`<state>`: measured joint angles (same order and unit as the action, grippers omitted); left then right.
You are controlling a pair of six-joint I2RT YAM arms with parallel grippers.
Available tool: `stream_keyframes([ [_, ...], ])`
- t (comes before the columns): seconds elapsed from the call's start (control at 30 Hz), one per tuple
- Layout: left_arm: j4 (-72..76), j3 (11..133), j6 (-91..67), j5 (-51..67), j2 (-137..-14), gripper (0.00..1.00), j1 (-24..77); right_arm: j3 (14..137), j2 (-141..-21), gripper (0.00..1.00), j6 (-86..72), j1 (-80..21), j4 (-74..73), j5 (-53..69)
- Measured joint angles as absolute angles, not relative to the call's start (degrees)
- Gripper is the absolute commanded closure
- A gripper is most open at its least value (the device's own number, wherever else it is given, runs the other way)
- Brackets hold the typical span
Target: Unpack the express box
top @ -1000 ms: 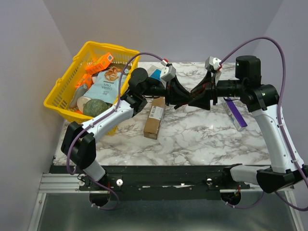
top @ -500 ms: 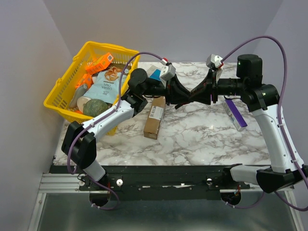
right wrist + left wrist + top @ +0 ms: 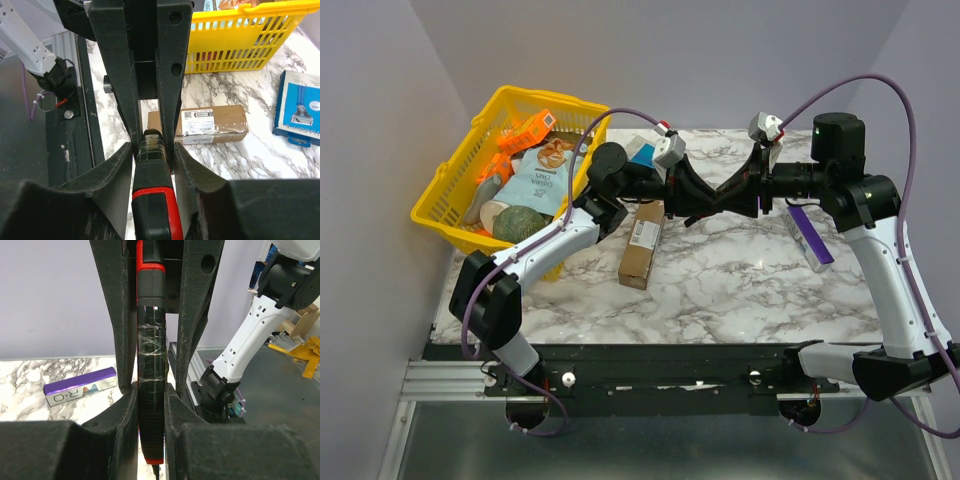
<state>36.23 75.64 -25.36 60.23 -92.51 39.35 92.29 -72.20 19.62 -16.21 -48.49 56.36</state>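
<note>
Black-and-red tool (image 3: 151,355) gripped from both ends above the tabletop (image 3: 740,285).

Top view: the left end effector (image 3: 703,205) and right end effector (image 3: 725,197) are met tip to tip in mid-air. The express box (image 3: 642,243) is seen lying flat on the marble just below the left arm, label up, near the yellow basket (image 3: 448,205). A purple bar (image 3: 810,235) is noted at right.
Left wrist view: the fingers (image 3: 127,410) are narrowed onto the taped black shaft, with the purple bar behind.
Right wrist view: the fingers (image 3: 117,170) are closed on the tool's red-tipped end. The express box is seen beyond, with a blue-and-white box (image 3: 300,107) beside it.
</note>
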Motion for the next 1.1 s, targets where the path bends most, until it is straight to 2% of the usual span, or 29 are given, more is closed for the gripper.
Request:
stream_keyframes([
  [0.1,36.67,75.64,-25.39,60.62,-92.60,1.00,39.33,92.55,-72.27,0.65,20.03,-16.19,-48.71,56.38],
  [0.33,37.67,75.75,-25.39,61.10,-92.95,1.00,39.35,93.47,-72.60,0.87,21.56,-16.19,-50.04,56.40],
  [0.47,38.44,75.92,-25.39,61.14,-93.19,1.00,39.33,94.54,-72.97,0.90,22.52,-16.19,-51.09,56.36],
  [0.5,38.59,75.96,-25.39,61.14,-93.23,0.97,39.33,94.67,-72.97,0.91,22.59,-16.19,-51.16,56.31],
  [0.53,38.70,75.96,-25.39,61.14,-93.23,0.88,39.33,94.89,-72.99,0.93,22.65,-16.19,-51.31,56.25],
  [0.6,39.18,75.96,-25.39,61.08,-93.23,0.84,39.33,95.39,-73.08,0.95,22.92,-16.19,-51.62,56.14],
  [0.7,39.70,75.96,-25.39,61.06,-93.25,0.74,39.27,95.42,-72.86,0.99,22.98,-16.32,-51.48,55.79],
  [0.87,40.27,75.96,-25.21,61.25,-93.47,0.69,38.96,95.42,-72.77,1.00,23.07,-16.40,-51.57,55.61],
  [0.9,40.49,75.99,-25.17,61.47,-93.62,0.79,38.96,95.42,-72.77,1.00,22.96,-16.40,-51.59,55.57],
  [0.93,40.64,76.09,-25.15,61.63,-93.78,1.00,38.94,95.42,-72.77,0.99,22.83,-16.40,-51.57,55.44],
  [0.97,40.64,76.34,-25.17,61.95,-93.97,1.00,38.85,95.42,-72.77,0.99,22.70,-16.40,-51.57,55.16],
  [1.0,40.56,76.64,-25.23,62.48,-94.21,1.00,38.79,95.42,-72.77,0.95,22.55,-16.40,-51.57,54.98],
  [1.03,40.93,76.77,-24.86,63.05,-94.39,1.00,38.65,95.42,-72.77,0.78,22.31,-16.40,-51.40,54.76],
  [1.1,40.75,77.12,-24.62,63.83,-94.72,1.00,38.39,95.42,-72.77,0.66,21.56,-16.58,-51.44,54.15],
])
